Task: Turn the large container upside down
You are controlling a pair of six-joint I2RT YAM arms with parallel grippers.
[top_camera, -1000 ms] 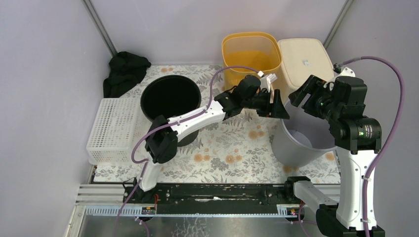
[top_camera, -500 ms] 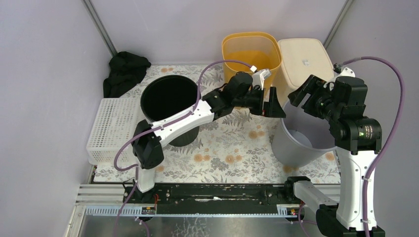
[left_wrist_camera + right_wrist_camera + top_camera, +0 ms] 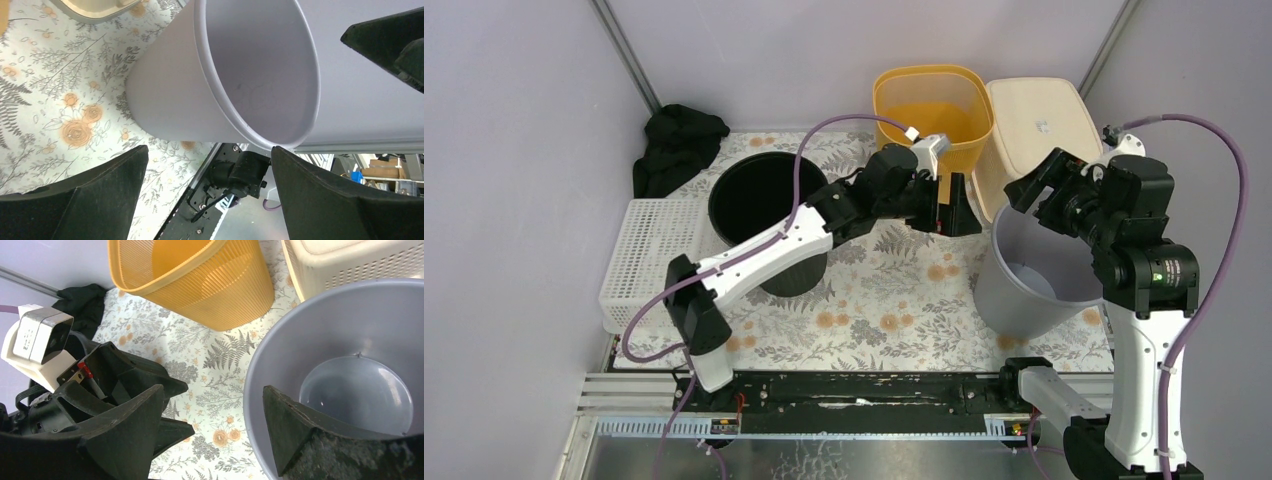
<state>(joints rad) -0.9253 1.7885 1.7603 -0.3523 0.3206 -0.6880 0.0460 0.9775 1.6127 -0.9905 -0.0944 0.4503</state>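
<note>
Floral cloth (image 3: 894,300) covers the table inside a grey-walled booth.

Task item: grey bucket (image 3: 999,290) stands at the right side of the cloth, mouth up, base on the cloth. Inside bare; inner floor visible in the right wrist view (image 3: 357,390).

Left gripper (image 3: 957,215): arm stretched across the middle of the table, fingers spread wide. It sits just left of the bucket's far rim, apart from it. In the left wrist view the bucket (image 3: 180,100) lies ahead of the spread fingers (image 3: 90,195), with cloth showing in between. Holding nothing.

Right gripper (image 3: 1036,190): at the bucket's far rim, fingers apart. The right wrist view shows them above the rim, neither finger (image 3: 300,440) inside the bucket. Not clamped.

Others:
- yellow bin (image 3: 894,115) at the back, upright
- cream basket (image 3: 1034,115) just right of the bin, behind the bucket
- black pot (image 3: 769,195) left of centre, mouth up
- white basket (image 3: 654,260) at the left edge
- black rag (image 3: 679,145) in the back left corner
</note>
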